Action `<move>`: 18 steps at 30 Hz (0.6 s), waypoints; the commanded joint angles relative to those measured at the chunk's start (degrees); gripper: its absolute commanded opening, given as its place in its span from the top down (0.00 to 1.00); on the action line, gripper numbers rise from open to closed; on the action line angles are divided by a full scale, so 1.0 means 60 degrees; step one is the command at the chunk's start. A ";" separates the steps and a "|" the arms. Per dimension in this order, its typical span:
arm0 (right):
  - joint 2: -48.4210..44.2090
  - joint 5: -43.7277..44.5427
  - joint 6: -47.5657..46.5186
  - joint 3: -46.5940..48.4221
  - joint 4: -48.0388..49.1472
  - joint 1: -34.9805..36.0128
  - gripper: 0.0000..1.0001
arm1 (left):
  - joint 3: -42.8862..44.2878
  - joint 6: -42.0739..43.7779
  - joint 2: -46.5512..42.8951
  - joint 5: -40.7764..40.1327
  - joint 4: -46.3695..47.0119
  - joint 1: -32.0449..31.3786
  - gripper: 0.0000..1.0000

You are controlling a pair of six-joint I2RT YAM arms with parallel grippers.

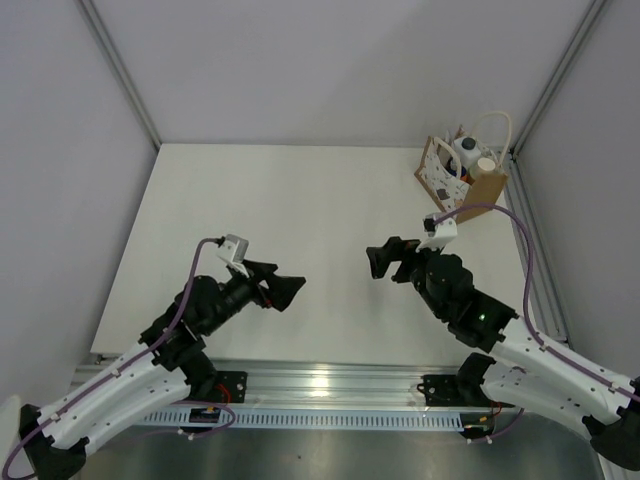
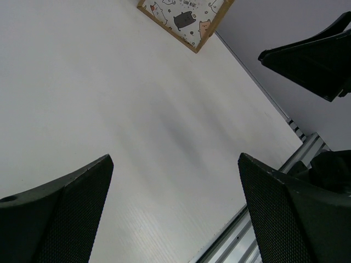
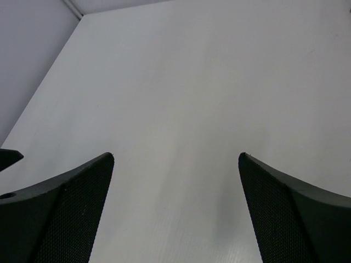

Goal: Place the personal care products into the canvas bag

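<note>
Top external view first: can spot the bag (image 1: 462, 182) standing upright in the far right corner of the table (image 1: 300, 200), with the bottles (image 1: 468, 150) inside it, tops showing at the rim. Can make out the left gripper (image 1: 291, 289) and right gripper (image 1: 377, 259) hovering mid-table, well apart from the bag, jaws spread, holding nothing. Looks like placing is done. Calls next, probably, only for drawing both arms to rest.
</note>
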 commanded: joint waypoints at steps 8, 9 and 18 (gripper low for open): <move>-0.0445 -0.0125 -0.0173 -0.0178 0.0342 0.0047 0.01 | 0.0504 0.0292 0.0023 -0.0134 0.0005 -0.0193 0.01; -0.0416 -0.0111 -0.0203 -0.0178 0.0357 0.0047 0.01 | 0.0504 0.0292 0.0023 -0.0120 0.0020 -0.0193 0.01; -0.0445 -0.0038 -0.0232 -0.0192 0.0342 0.0047 0.01 | 0.0475 0.0292 0.0023 -0.0105 0.0020 -0.0207 0.01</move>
